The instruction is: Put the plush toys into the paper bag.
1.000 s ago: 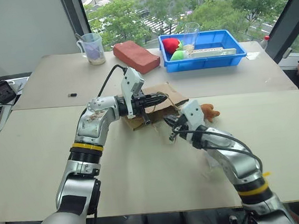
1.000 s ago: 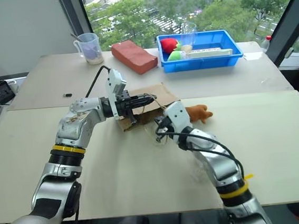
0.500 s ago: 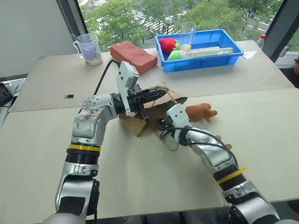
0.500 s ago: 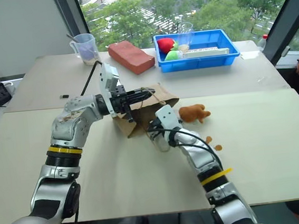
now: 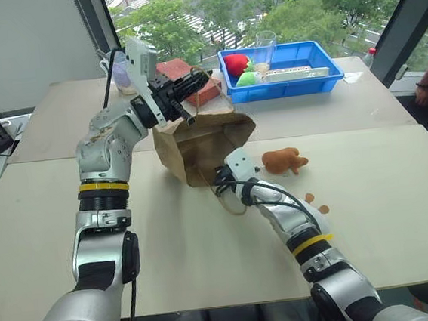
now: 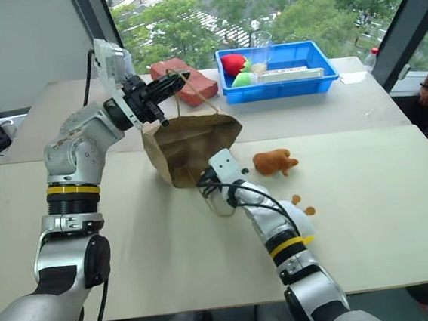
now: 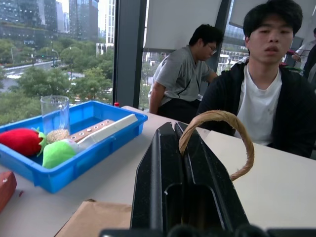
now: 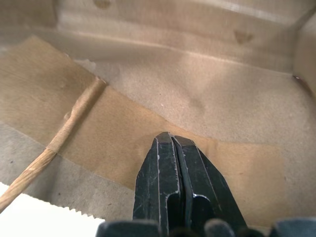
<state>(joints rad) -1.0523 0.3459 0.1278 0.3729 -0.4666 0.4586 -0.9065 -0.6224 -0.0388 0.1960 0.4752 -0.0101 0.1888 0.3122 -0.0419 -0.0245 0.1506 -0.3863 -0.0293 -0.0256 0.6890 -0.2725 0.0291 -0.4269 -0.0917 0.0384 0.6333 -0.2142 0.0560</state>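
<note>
Brown paper bag (image 5: 201, 143) hangs by its handle (image 7: 217, 133), mouth at lower centre.
Left gripper (image 5: 191, 81) pinches that handle; right gripper (image 8: 173, 148), closed and empty, sits inside; orange plush toy (image 5: 284, 160) just right.

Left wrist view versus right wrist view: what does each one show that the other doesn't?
The left wrist view alone has the blue bin with red and green plush fruit, a clear glass, and two seated people. The right wrist view alone looks into the paper bag, at its creased brown inside. Both show a shut end effector, left end effector and right end effector, plus a twine handle.
</note>
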